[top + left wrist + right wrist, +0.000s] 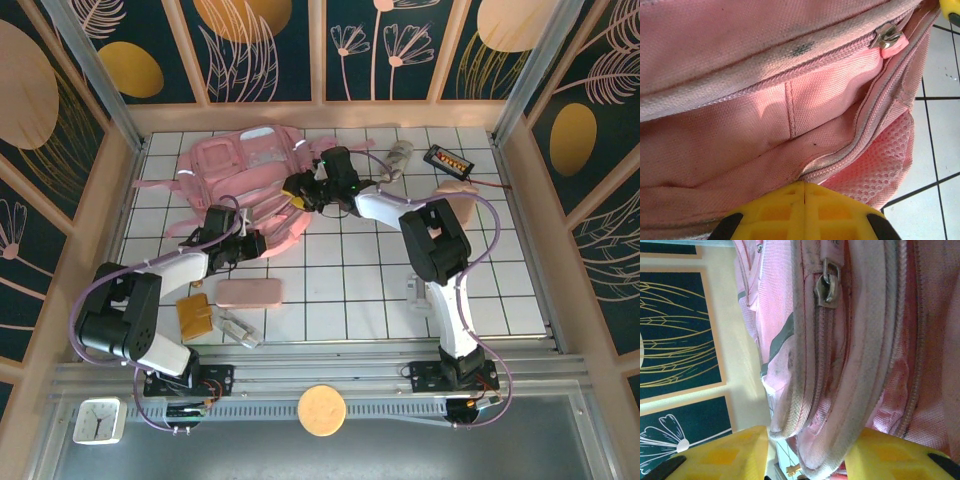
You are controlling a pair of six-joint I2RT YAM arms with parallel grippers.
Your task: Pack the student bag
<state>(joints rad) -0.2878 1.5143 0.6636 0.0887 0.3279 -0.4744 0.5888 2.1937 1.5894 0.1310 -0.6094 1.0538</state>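
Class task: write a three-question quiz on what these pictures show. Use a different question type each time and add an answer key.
1. True or false: the student bag stands upright on the table.
2. Where does the small black device lie? A. towards the table's far right corner. B. at the near left edge. C. on top of the bag.
3. In the left wrist view, are the left claw's fingers apart or closed together?
Key: 1 false, it lies flat. 2 A. 3 closed together, at the bag's zipped edge.

No readable text or labels
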